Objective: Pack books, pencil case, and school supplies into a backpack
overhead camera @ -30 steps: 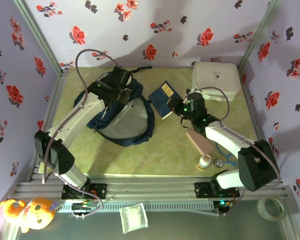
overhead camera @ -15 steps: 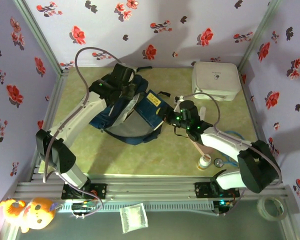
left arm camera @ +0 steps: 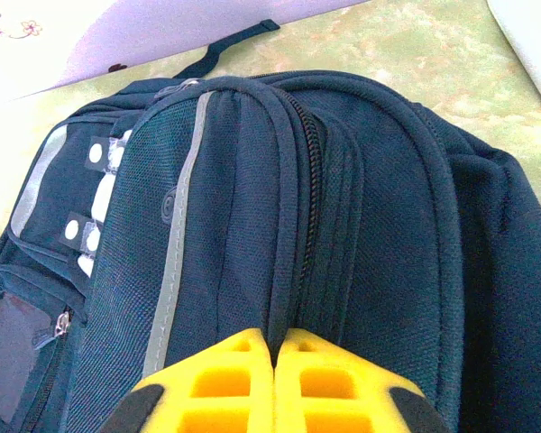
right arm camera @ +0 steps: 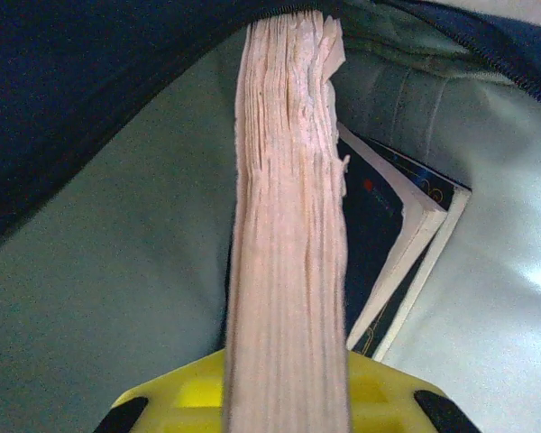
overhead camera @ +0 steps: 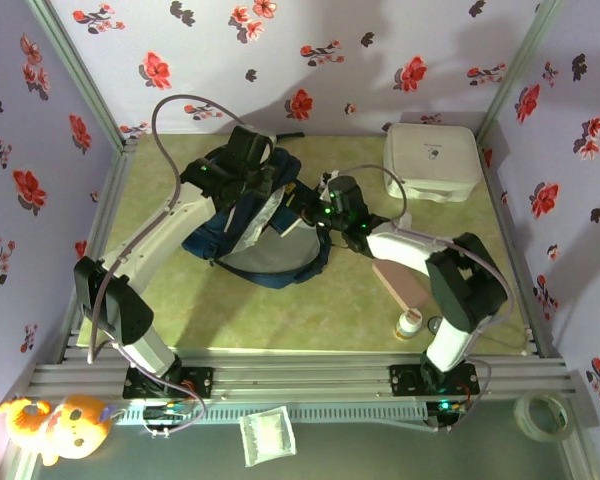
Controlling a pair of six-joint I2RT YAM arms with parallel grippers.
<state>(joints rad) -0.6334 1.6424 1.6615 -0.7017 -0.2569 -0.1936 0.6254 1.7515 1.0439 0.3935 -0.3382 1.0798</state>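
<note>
The navy backpack (overhead camera: pixel 202 238) lies on the table with its mouth toward the right. My left gripper (overhead camera: pixel 258 178) is shut on a fold of the backpack (left arm camera: pixel 361 225) along its top edge; in the left wrist view the yellow fingertips (left arm camera: pixel 243 361) pinch the fabric. My right gripper (overhead camera: pixel 305 205) is shut on a dark-blue book (right arm camera: pixel 288 225) and holds it page-edge up inside the grey lining (right arm camera: pixel 108 271). Two more books (right arm camera: pixel 392 225) lean inside at the right. The pinkish-tan pencil case (overhead camera: pixel 402 285) lies on the table beside the right arm.
A white rounded box (overhead camera: pixel 432 160) stands at the back right. A small white bottle (overhead camera: pixel 410 322) and a small round object (overhead camera: pixel 436 324) sit near the front edge by the pencil case. Flowered walls close in the table on three sides.
My right gripper carried the book leftward from the table beside the backpack into its mouth. The left gripper kept hold of the top edge and shifted slightly right.
</note>
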